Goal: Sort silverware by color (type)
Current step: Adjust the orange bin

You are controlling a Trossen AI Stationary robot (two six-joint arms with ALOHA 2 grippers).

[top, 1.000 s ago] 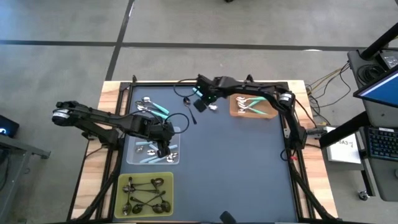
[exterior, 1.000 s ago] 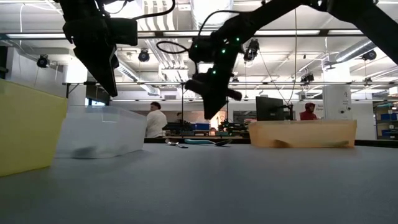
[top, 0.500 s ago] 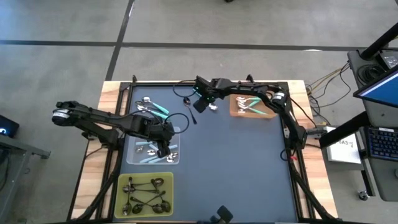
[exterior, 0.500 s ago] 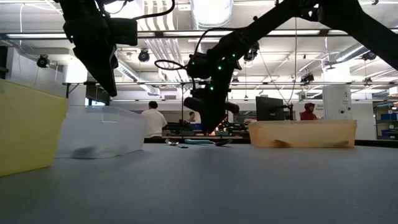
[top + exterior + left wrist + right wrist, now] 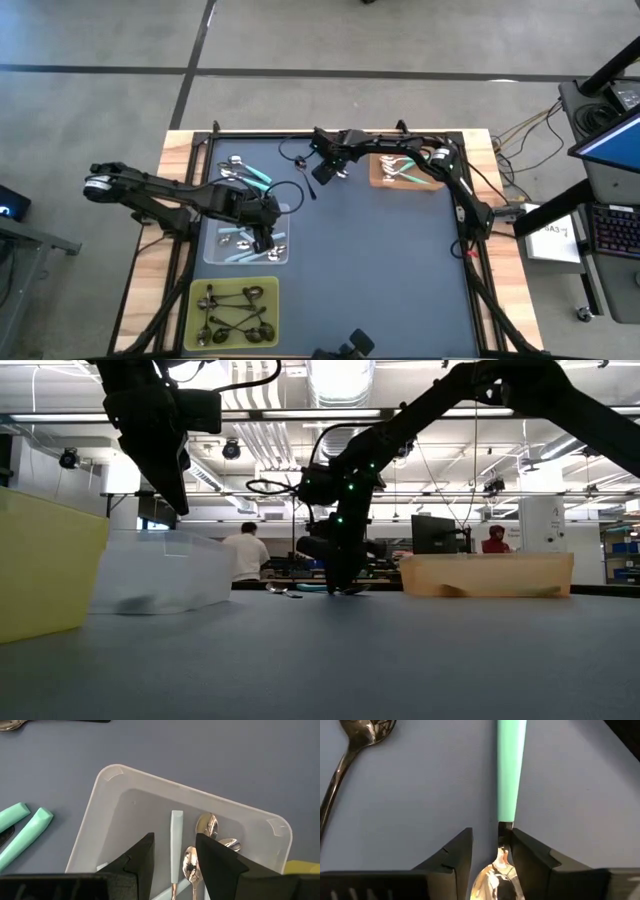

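The worktop (image 5: pixel 380 260) is a dark blue-grey mat framed in pale wood, standing on a grey concrete floor (image 5: pixel 100 40). Looking level across it, a workshop hall spreads behind, with strip lights overhead, monitors, and a person in a white top (image 5: pixel 243 552) far back.

Three trays sit on the mat: a clear tray (image 5: pixel 107 790) holding pale blue spoons (image 5: pixel 176 845), a yellow tray (image 5: pixel 198 292) of dark metal spoons (image 5: pixel 232 312), and a tan tray (image 5: pixel 378 180) with teal spoons (image 5: pixel 405 168) in it.

The right gripper (image 5: pixel 322 171) is down at the mat near the far edge, its jaws parted and grasping nothing. A teal-handled spoon (image 5: pixel 509 775) lies flat there, its neck and shiny bowl between the two fingers (image 5: pixel 455 852). A dark metal spoon (image 5: pixel 342 757) lies just beside it.

The left gripper (image 5: pixel 173 860) hangs above the clear tray, jaws apart and empty. Two more teal handles (image 5: pixel 22 832) lie on the mat beside that tray.
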